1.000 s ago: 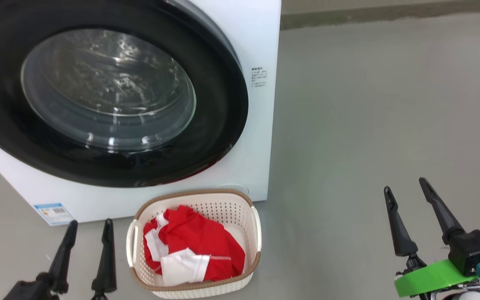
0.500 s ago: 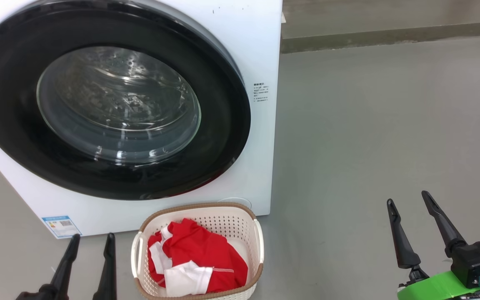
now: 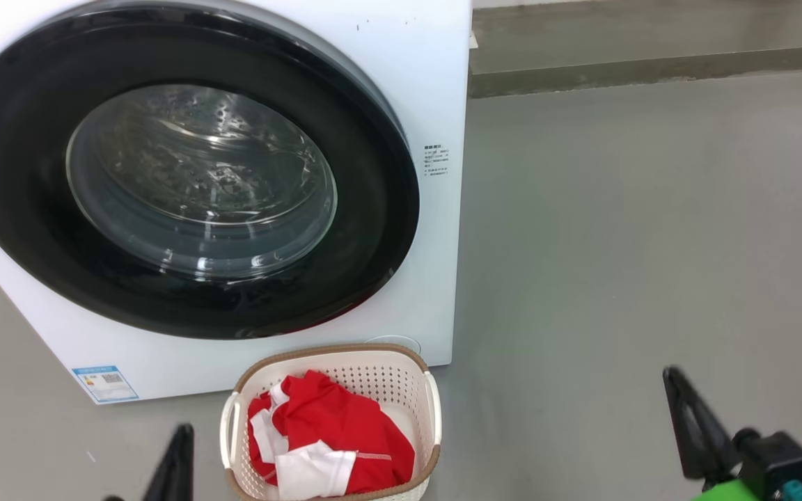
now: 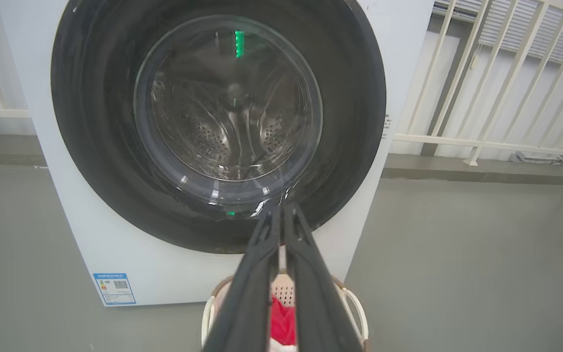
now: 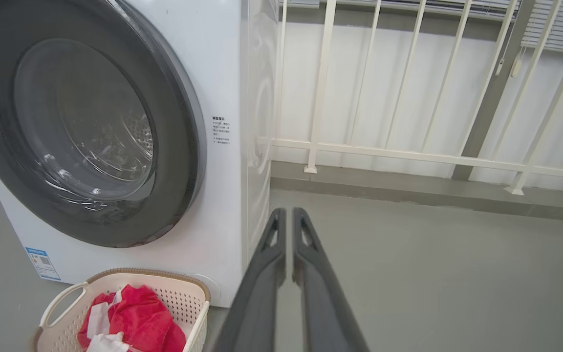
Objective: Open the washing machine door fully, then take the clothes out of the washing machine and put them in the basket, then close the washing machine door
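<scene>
Between the two grippers' jaws, the basket (image 3: 331, 424) holds the red clothes (image 3: 335, 438) on the floor. Left gripper (image 4: 281, 215) and right gripper (image 5: 289, 217) jaws nearly closed (empty). Ahead, the washing machine door (image 3: 185, 170) sits shut.

A plain laundry corner, perhaps a balcony or utility space: a big white front-loading washing machine (image 5: 213, 73) stands directly on a bare grey concrete floor (image 3: 638, 229). Behind it runs a cream-white metal railing of upright bars (image 5: 408, 98) set on a low concrete kerb (image 5: 408, 193), backed by a pale ribbed wall.
</scene>
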